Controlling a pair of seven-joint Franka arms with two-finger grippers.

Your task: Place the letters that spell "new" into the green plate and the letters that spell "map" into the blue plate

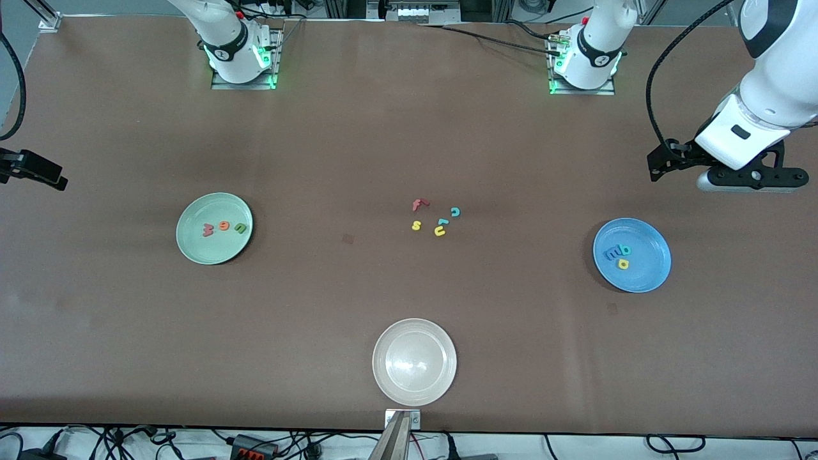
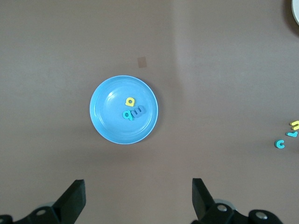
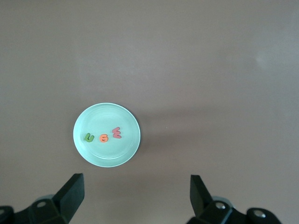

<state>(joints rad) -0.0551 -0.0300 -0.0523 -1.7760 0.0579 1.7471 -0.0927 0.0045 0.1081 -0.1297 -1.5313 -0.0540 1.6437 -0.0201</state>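
Note:
The green plate (image 1: 192, 246) lies toward the right arm's end of the table. In it are the salmon-red "w" (image 1: 208, 229), the orange "e" (image 1: 223, 225) and the dark green "n" (image 1: 240, 227). The blue plate (image 1: 652, 271) lies toward the left arm's end and holds the blue "m" (image 1: 613, 252), the teal "p" (image 1: 625, 250) and the yellow "a" (image 1: 623, 263). My right gripper (image 3: 135, 193) hangs open and empty, high over bare table beside the green plate (image 3: 93, 121). My left gripper (image 2: 138, 198) is open and empty too, high beside the blue plate (image 2: 107, 116).
Loose letters lie mid-table: a red "f" (image 1: 418, 204), a teal "c" (image 1: 455, 211), a yellow "s" (image 1: 416, 225), a yellow "u" (image 1: 439, 231) and one more teal letter (image 1: 442, 222). A white-beige plate (image 1: 390, 377) sits nearest the front camera.

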